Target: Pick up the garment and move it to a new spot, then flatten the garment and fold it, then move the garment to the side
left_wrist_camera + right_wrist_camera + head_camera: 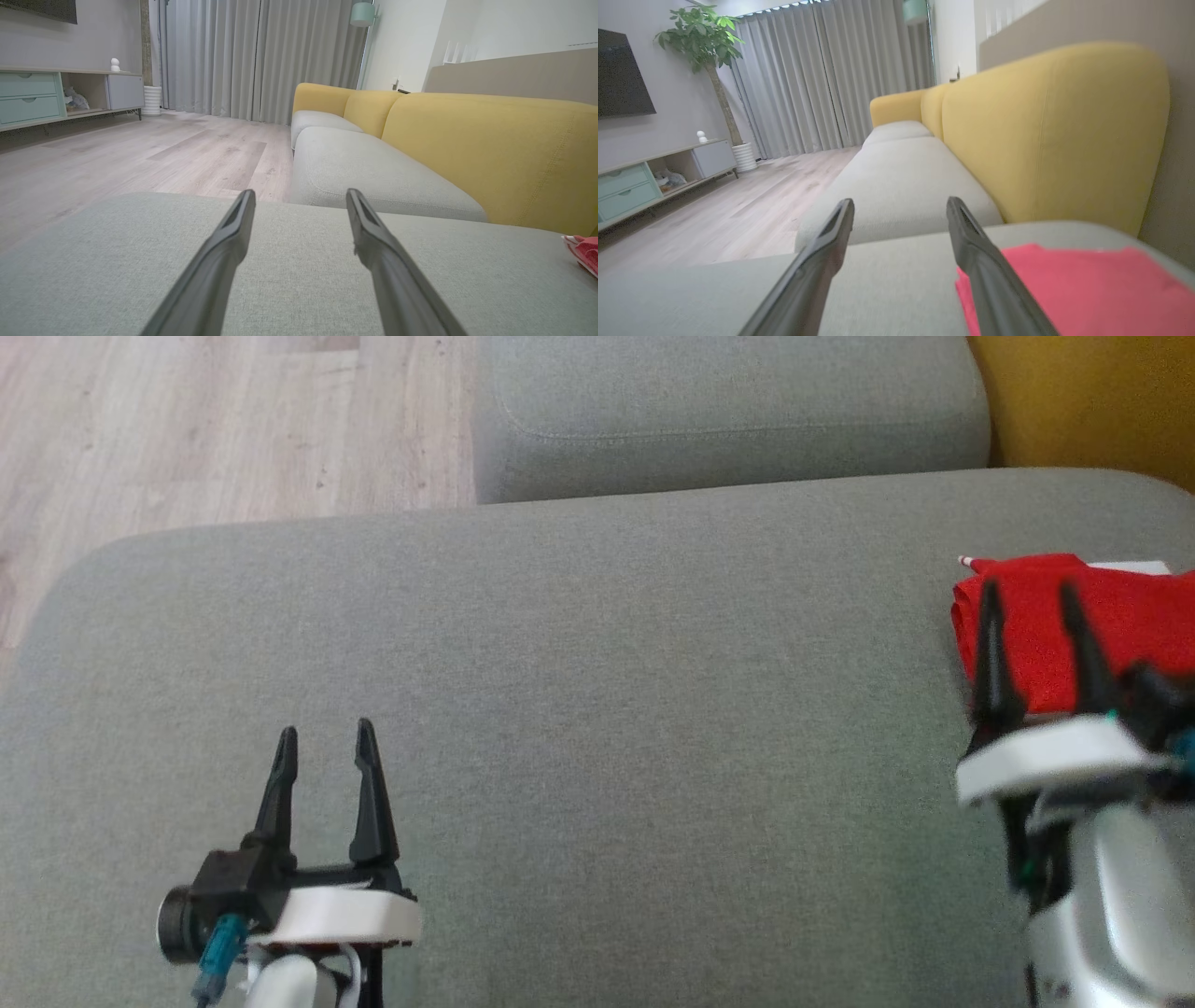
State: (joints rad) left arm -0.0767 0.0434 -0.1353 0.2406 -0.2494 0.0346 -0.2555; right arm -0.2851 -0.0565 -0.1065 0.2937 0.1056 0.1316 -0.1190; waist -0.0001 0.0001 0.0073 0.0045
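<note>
The red garment (1106, 625) lies at the far right of the grey seat cushion (607, 709), close below the yellow backrest (1092, 401). To us it looks like a flat, squared-off packet, with a white tag (1125, 567) showing at its far edge.

Our right jaws are spread wide and pinch nothing. In the head view their two dark fingers (992, 663) stand over the garment's left margin, tips pointing away from us. In the right wrist view the cloth sits low and to the right of the right-hand finger, with bare cushion between the two fingers. So we judge that the garment lies slightly right of the jaws' line and not squarely inside it (that wrist is blurred in the head view, so we cannot tell whether the tips touch the fabric).

Our left jaws are spread just as wide and are empty, low over the near left of the cushion and well apart from the garment. The left wrist view catches a red corner at its right edge.

The garment's long axis seems to run left to right, though its right end is cut off. The right arm is plainly the nearer one. We judge the garment to be already folded and set aside. Any further grasp would fall to the right jaws, shifted rightward to straddle that short left edge.
</note>
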